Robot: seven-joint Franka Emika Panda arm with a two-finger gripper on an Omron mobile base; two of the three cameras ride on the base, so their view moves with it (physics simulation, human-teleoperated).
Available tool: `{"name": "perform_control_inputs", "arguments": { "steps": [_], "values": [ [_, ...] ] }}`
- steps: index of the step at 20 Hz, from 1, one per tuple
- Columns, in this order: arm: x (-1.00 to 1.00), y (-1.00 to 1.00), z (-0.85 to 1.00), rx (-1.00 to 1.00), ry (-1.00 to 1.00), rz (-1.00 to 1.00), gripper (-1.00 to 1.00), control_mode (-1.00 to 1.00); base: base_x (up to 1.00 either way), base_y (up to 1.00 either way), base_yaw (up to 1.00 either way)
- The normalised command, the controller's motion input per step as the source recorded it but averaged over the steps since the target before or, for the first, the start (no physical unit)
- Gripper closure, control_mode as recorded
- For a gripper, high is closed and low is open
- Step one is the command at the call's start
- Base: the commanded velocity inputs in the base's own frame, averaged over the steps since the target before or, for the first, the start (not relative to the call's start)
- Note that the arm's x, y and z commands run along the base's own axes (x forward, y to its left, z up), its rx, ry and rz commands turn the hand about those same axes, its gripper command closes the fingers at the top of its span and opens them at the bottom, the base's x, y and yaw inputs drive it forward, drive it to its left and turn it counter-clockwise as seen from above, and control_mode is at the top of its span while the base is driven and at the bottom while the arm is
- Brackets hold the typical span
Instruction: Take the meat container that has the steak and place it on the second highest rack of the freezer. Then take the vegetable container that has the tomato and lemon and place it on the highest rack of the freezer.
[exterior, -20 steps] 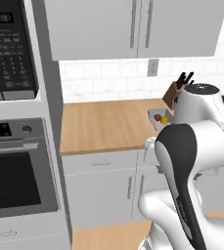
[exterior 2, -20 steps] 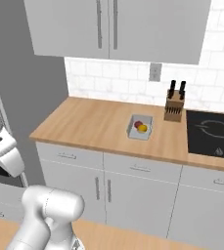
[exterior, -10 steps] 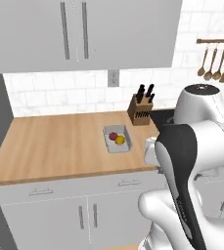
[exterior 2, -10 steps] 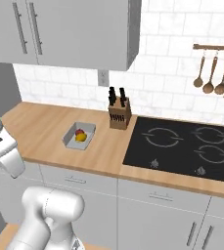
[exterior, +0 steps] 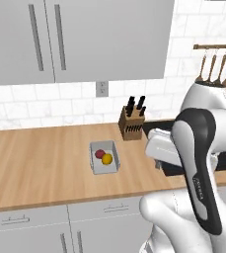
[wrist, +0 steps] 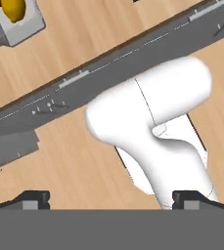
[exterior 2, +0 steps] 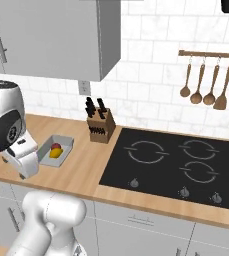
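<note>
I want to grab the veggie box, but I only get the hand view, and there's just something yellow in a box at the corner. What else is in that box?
Observer: A red tomato lies right beside the yellow lemon in the grey tray.
Operator: What's near the tray?
Observer: A wooden knife block stands on the counter to the tray's right, not touching it.
Operator: And past the knives?
Observer: A black stove top is set into the counter there.
</note>
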Motion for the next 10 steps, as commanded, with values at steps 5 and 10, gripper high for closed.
{"name": "perform_control_inputs", "arguments": {
  "steps": [5, 10],
  "values": [
    [0.99, 0.18, -0.56, 0.22, 0.09, -0.14, -1.00, -1.00, 0.00, 0.00, 0.00],
    [1.00, 0.44, -0.63, 0.00, 0.05, -0.23, -1.00, -1.00, 0.00, 0.00, 0.00]
  ]
}}
